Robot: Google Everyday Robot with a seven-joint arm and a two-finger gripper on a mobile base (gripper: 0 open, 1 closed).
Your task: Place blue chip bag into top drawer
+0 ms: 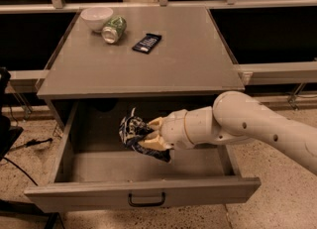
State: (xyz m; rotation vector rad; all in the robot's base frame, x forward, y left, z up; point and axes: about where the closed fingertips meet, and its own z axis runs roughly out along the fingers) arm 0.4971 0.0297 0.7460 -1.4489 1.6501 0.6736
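Claw (pixel 150 134) around blue chip bag (pixel 130 130) (lettering unreadable) inside top drawer (pixel 74 194).

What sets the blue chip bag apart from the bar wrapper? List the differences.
The blue chip bag is crumpled; the bar wrapper lies flat. The bag is larger than the wrapper. The bag hangs in the gripper over the open top drawer; the wrapper rests on the cabinet top. Both are dark packets.

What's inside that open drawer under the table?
In the top drawer I see the blue chip bag, clamped in the gripper, which reaches into the drawer, and bare grey floor. The floor under bag and arm, and the dark back, are hidden.
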